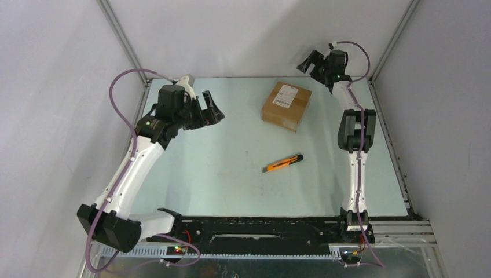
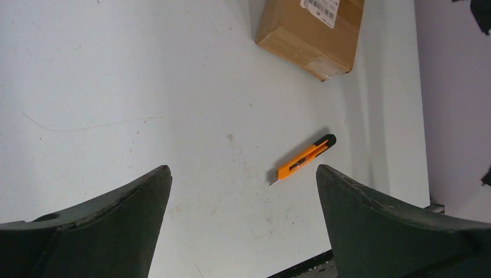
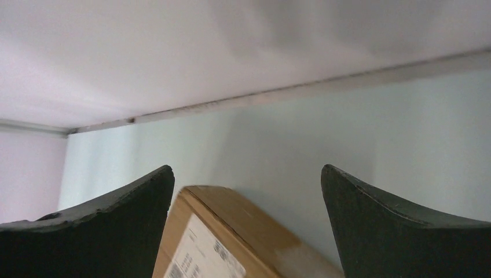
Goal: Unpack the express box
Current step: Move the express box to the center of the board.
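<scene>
**Both arms raised, jaws wide, box shut at the far side**

The express box [image 1: 286, 105] sits flat on the table [image 1: 231, 191], in the far part and a bit right of centre. It is turned askew to the table edges. The white label [image 1: 285, 96] is on the top face. Flaps are closed, and the left wrist view shows clear tape on a corner of the box [image 2: 312, 32]. Nothing touches it.

The utility knife [image 1: 283, 163] lies around mid-table, nearer the arm bases than the box and well apart from it. It is orange with a black end. The black end points far-right and the small grey tip points near-left. In the left wrist view the knife [image 2: 302, 159] lies flat, with bare table all round it.

The left gripper [image 1: 215, 107] hangs above the far-left part of the table, aimed rightward toward the box. Its fingers are spread apart with nothing between them, and its wrist view looks down past the left gripper [image 2: 243, 168] at the knife and box.

The right gripper [image 1: 311, 62] is up at the far-right corner, above the table and near the box without touching it. Its fingers are also spread wide and it is empty. In the right wrist view the right gripper [image 3: 246, 168] frames the box top [image 3: 231, 243], with the label low in the frame and the back wall beyond.

A purple cable runs along each arm.
</scene>
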Motion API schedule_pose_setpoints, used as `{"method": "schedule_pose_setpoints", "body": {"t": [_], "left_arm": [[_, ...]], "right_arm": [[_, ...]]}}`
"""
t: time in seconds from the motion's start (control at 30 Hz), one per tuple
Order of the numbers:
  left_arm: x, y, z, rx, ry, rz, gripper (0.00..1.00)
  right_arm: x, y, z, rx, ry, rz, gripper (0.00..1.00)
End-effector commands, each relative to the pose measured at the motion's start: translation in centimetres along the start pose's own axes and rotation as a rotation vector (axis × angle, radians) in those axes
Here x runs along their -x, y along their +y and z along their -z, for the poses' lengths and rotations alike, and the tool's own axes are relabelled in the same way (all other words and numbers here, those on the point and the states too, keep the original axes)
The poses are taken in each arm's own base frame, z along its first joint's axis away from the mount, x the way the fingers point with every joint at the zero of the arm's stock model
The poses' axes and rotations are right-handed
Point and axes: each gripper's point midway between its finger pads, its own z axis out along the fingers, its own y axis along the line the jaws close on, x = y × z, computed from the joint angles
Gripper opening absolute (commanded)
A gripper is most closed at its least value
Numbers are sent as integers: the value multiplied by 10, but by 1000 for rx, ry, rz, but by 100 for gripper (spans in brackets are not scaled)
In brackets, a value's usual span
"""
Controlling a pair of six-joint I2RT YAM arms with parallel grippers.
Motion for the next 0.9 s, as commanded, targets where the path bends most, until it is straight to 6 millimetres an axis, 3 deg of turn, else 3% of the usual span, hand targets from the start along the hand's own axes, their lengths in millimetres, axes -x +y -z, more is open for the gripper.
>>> {"method": "schedule_pose_setpoints", "body": {"t": [0.0, 0.17, 0.5, 0.77, 0.87], "left_arm": [[21, -11, 4, -31, -42, -10, 98], [22, -10, 2, -30, -35, -5, 98], [19, 2, 3, 17, -54, 26, 98], [-6, 26, -5, 69, -43, 138, 98], [-18, 35, -6, 84, -39, 157, 98]], "right_arm": [[-19, 22, -13, 155, 147, -62, 100], [-47, 29, -12, 234, 220, -101, 100], [-122, 111, 31, 435, 462, -4, 100], [-206, 192, 76, 576, 623, 73, 100], [-239, 212, 89, 609, 657, 129, 100]]}}
